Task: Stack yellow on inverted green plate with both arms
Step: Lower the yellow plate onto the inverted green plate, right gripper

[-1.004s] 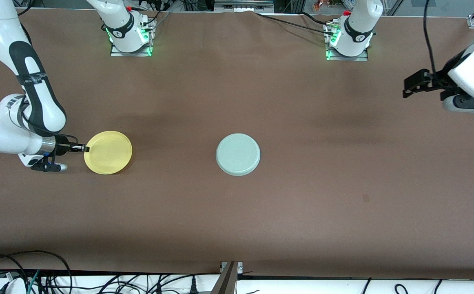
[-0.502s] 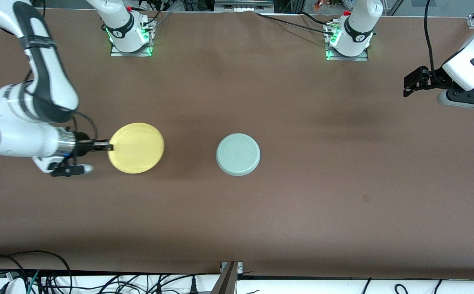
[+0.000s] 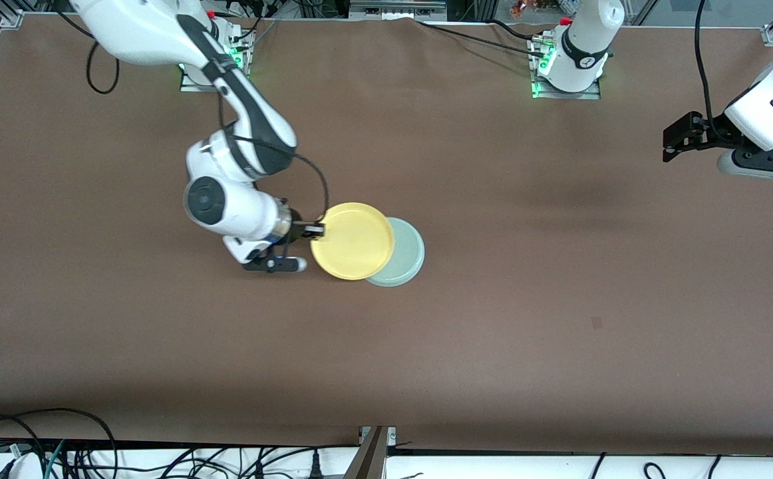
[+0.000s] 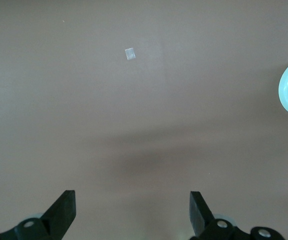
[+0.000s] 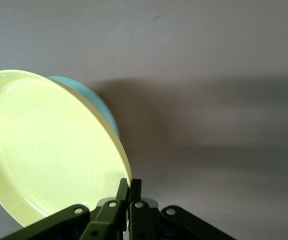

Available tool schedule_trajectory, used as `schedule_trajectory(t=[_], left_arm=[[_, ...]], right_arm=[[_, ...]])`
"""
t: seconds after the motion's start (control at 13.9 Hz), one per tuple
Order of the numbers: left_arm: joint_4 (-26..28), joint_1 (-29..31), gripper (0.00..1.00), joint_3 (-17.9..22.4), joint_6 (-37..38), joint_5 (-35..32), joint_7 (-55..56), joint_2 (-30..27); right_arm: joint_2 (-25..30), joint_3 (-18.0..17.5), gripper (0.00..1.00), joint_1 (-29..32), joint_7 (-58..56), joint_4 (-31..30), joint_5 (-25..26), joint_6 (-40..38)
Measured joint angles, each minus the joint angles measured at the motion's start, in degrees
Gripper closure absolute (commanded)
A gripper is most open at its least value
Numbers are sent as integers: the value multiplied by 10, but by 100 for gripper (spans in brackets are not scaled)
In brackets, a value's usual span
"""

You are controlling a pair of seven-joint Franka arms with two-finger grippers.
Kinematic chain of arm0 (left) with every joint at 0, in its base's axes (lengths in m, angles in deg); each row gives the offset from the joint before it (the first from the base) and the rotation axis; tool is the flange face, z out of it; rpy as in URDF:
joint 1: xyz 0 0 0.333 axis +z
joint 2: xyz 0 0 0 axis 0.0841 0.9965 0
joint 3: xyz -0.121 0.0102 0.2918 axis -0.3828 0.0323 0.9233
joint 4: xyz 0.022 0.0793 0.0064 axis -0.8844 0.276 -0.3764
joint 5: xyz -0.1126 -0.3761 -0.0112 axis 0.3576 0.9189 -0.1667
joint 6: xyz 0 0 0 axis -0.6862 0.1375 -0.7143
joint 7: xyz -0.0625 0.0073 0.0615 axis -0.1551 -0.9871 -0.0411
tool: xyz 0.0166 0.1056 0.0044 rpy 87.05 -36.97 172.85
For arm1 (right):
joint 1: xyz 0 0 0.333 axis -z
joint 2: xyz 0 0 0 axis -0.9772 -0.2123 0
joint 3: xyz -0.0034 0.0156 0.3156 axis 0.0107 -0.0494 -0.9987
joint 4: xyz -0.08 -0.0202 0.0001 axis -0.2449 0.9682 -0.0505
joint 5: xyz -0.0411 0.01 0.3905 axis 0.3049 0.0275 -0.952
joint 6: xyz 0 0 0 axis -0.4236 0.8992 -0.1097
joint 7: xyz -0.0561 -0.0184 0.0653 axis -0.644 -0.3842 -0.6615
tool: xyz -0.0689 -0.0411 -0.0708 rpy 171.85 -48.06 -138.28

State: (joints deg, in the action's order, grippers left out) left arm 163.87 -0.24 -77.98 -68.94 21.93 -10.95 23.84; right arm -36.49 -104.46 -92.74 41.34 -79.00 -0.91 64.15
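Our right claw [image 3: 318, 231] clamps the yellow plate's [image 3: 353, 241] rim, holding it partly over the inverted green plate [image 3: 405, 256] for stacking; our left claw [image 3: 671, 138] waits, fingers apart, over bare bench [image 3: 559, 319].

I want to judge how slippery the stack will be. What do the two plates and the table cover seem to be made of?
Yellow plate: probably plastic, smooth with a soft sheen and faint concentric rings in the right wrist view. Green plate: likely the same, paler and more matte. Table cover: brown, matte, sheet-like, perhaps paper or fabric.

Yellow plate [image 3: 353, 241] bright, plain; green plate [image 3: 405, 256] pale mint (plain too); table [image 3: 493, 332] brown.
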Motion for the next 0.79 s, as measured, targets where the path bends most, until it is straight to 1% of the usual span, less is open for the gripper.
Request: schedule_trajectory(t=[0.14, 0.29, 0.57, 0.72, 0.79], left_arm=[[0, 0, 0, 0, -2, 0, 0, 0], [0, 0, 0, 0, -3, 0, 0, 0], [0, 0, 0, 0, -4, 0, 0, 0], [0, 0, 0, 0, -4, 0, 0, 0], [0, 0, 0, 0, -4, 0, 0, 0]], right_arm=[[-24, 0, 100, -14, 1, 0, -18, 31], [-41, 0, 100, -22, 1, 1, -23, 48], [-56, 0, 100, -42, 1, 2, -24, 76], [-61, 1, 100, -46, 1, 2, -24, 77], [-64, 3, 81, -46, 1, 2, -24, 78]])
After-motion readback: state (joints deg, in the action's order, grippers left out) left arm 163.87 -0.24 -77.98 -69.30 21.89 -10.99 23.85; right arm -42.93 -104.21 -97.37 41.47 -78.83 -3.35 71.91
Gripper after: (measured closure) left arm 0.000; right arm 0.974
